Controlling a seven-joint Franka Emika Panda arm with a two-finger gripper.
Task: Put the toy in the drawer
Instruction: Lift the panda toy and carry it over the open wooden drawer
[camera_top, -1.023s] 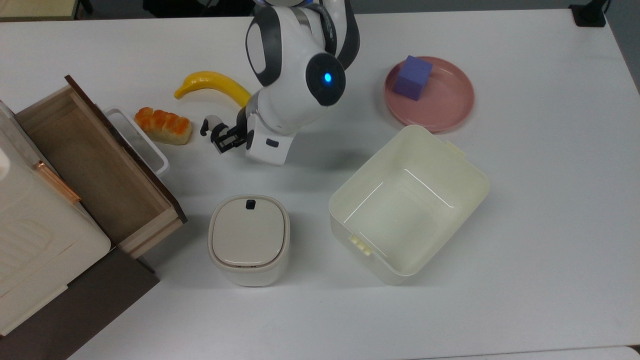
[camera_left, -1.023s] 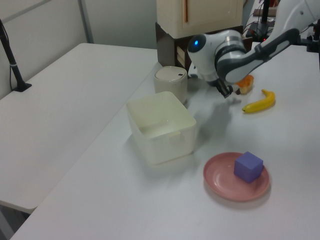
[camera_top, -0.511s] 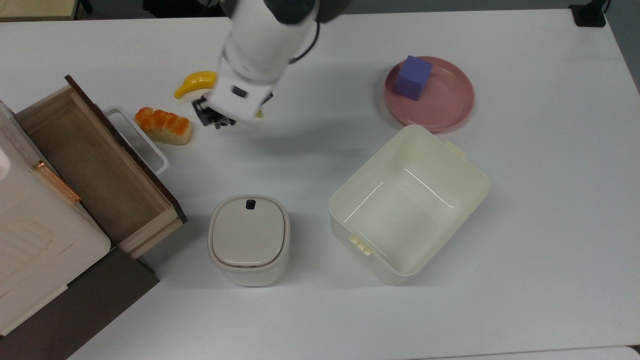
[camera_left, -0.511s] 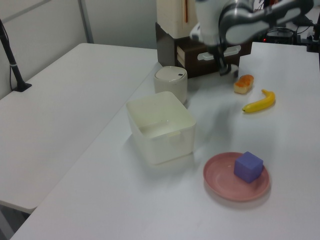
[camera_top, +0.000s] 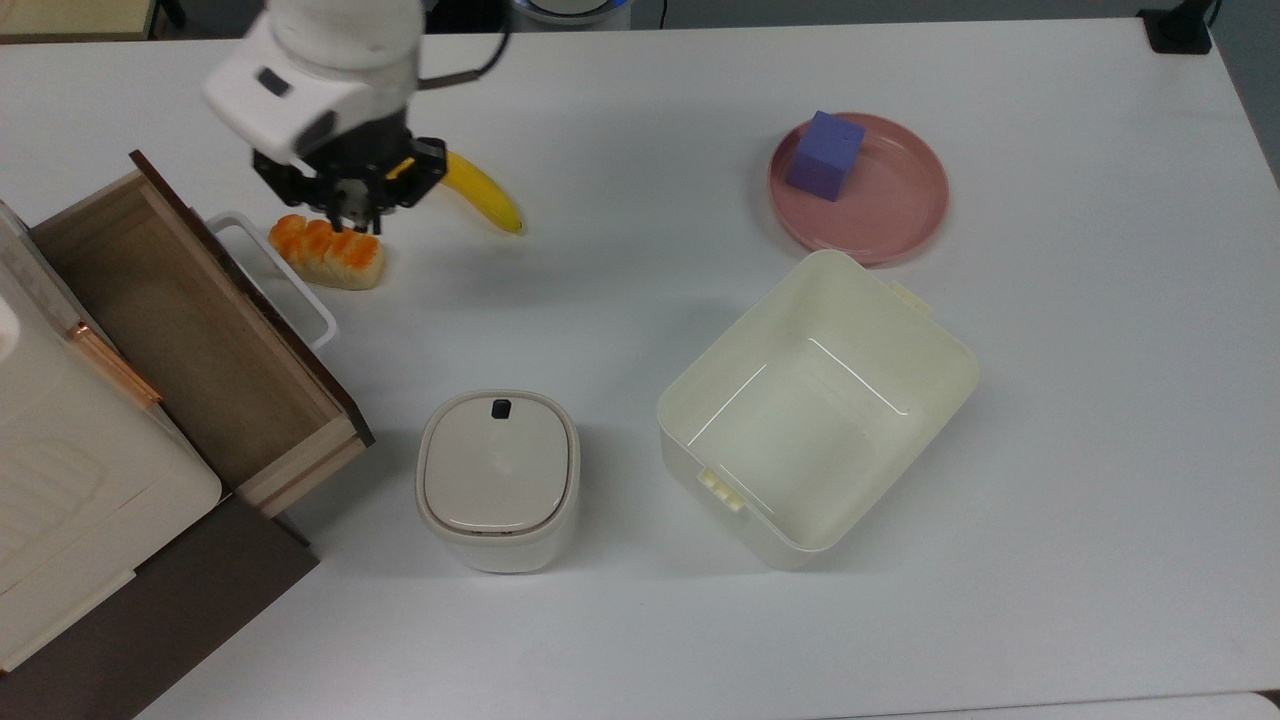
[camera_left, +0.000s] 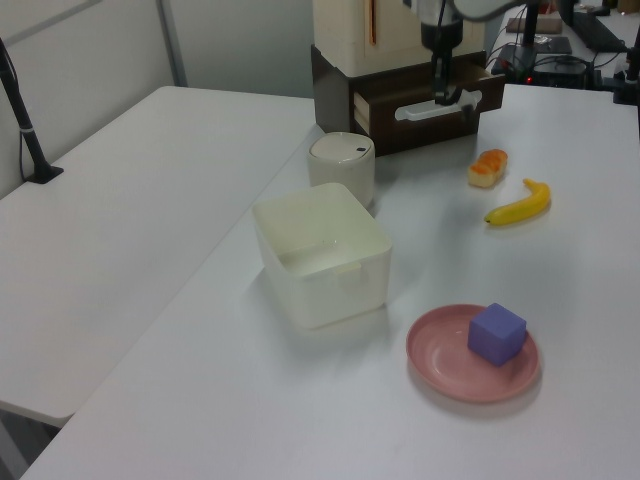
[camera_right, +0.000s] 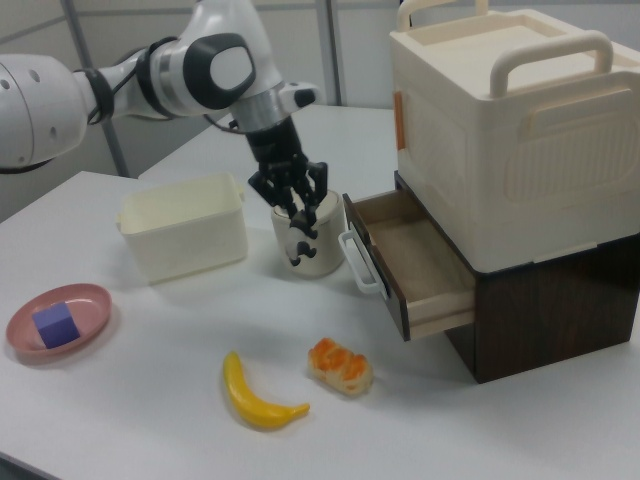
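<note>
Aloft, the hand (camera_right: 301, 232) grips the toy (camera_right: 303, 240) near the open drawer (camera_right: 420, 262)

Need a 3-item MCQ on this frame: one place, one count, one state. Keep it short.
1. The purple cube sits:
A in the cream bin
B on the round pink plate
C in the wooden drawer

2. Toy foods lying on the white table:
A one
B two
C four

3. The black-and-white panda figurine is:
A lying on the table
B inside the drawer
C held in the fingers

Key:
1. B, the purple cube rests on the round pink plate.
2. B, a yellow banana and an orange-glazed bread loaf lie on the white table.
3. C, the black-and-white panda figurine hangs between the fingers, above the table.
</note>
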